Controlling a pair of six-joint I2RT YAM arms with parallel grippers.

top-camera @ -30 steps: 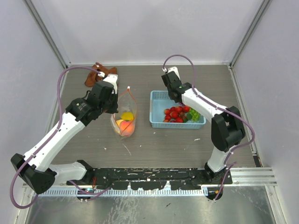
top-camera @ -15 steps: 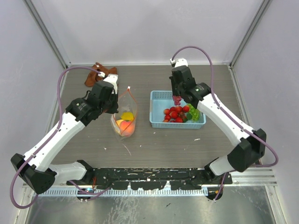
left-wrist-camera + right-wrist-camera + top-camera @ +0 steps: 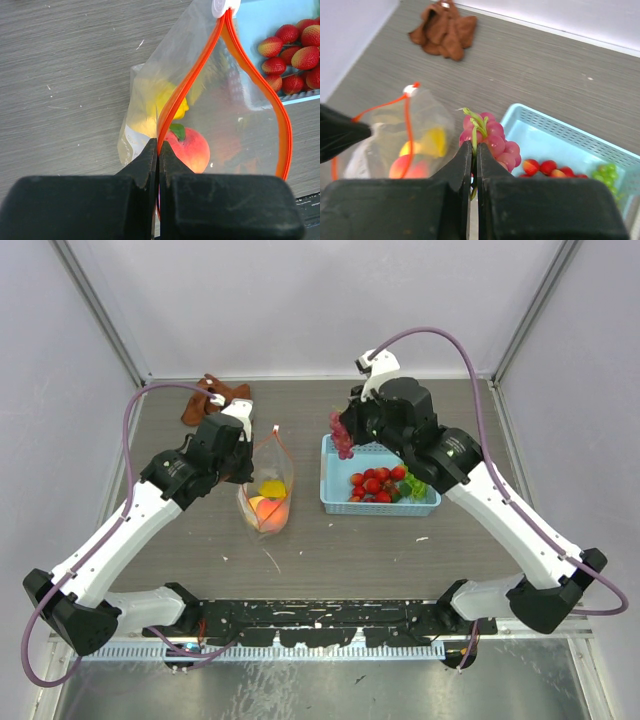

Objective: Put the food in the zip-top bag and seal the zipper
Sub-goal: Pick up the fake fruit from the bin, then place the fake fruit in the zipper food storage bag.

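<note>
The clear zip-top bag (image 3: 268, 488) stands open on the table, its orange-red zipper (image 3: 192, 80) spread wide with the white slider (image 3: 222, 6) at the far end. A peach (image 3: 189, 148) and a yellow piece (image 3: 159, 107) lie inside. My left gripper (image 3: 158, 150) is shut on the near part of the zip strip. My right gripper (image 3: 473, 150) is shut on the green stem of a purple grape bunch (image 3: 490, 140), held in the air over the left edge of the basket (image 3: 342, 435), right of the bag.
The light-blue basket (image 3: 340, 502) right of the bag holds several red strawberries (image 3: 375, 483) and green grapes (image 3: 412, 485). A brown cloth (image 3: 212, 395) lies at the back left. White walls close the table on three sides.
My right gripper has lifted the purple grape bunch out of the basket and carried it left toward the bag. The left arm and the bag have not moved.
</note>
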